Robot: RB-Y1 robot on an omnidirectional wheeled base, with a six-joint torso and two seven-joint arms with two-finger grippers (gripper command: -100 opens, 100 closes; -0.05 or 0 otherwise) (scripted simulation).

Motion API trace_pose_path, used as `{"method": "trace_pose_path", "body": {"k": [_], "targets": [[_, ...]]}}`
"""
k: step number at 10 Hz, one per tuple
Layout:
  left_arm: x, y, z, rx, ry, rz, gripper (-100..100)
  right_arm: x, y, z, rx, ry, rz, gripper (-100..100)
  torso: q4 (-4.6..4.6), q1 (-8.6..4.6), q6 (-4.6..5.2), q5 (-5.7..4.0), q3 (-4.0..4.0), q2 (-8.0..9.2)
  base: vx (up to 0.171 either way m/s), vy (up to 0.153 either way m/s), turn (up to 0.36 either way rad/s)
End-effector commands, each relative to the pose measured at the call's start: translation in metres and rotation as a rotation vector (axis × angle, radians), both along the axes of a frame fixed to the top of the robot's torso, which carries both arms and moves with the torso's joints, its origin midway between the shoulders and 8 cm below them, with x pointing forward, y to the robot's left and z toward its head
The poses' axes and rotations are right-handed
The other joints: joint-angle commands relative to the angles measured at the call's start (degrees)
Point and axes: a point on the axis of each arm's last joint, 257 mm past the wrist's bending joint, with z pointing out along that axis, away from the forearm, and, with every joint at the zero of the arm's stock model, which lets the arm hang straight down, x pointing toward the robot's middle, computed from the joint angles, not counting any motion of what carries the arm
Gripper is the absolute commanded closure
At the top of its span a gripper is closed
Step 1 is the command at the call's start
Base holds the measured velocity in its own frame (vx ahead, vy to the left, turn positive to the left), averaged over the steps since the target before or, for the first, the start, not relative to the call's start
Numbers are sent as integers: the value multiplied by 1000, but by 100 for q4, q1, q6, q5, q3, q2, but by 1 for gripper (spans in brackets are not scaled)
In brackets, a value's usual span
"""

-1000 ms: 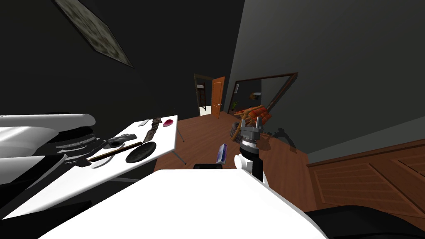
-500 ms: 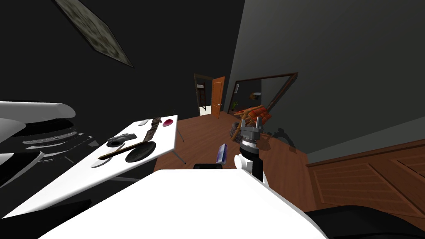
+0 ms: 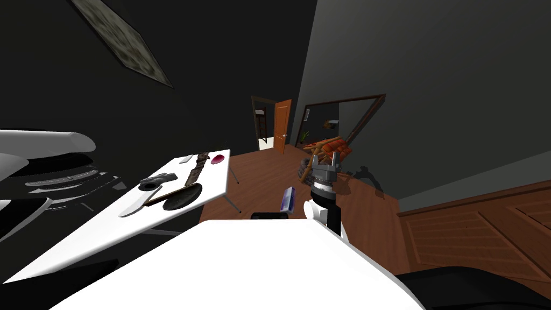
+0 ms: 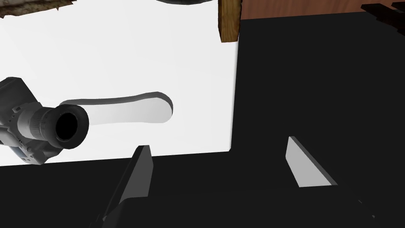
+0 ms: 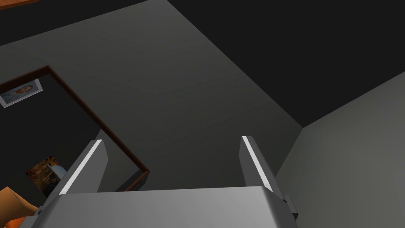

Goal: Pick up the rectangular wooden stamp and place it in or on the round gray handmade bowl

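The wooden stamp, a long brown bar, lies on the white table with its far end at the rim of the dark round bowl. In the head view that end seems to overlap the rim, though I cannot tell if it rests on it or only touches. The other end points away from the bowl toward me.

My left gripper is released and empty, its two fingers spread wide. It hangs at the table's corner on my side of the bowl, apart from the stamp, with a black area past the table edge.

Just beside the bowl, on the side away from the floor, sits a grey video camera, lens toward my left hand. A flat white blade-shaped piece lies between it and the near end of the stamp. Beyond the bowl stretches a rough dark brown strip, then a small red thing near the table's far edge.

My right gripper is raised well clear of the bowl, off the table, fingers apart and holding nothing.
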Motion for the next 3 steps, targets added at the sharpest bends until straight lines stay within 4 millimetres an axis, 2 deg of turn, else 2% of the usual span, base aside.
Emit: {"method": "trace_pose_path", "body": {"k": [1,3], "targets": [[0,0,0,0,0,0,0,0,0,0,0,0,0,0,0,0,0,0,0,0,0,0,0],[0,0,0,0,0,0,0,0,0,0,0,0,0,0,0,0,0,0,0,0,0,0,0]]}}
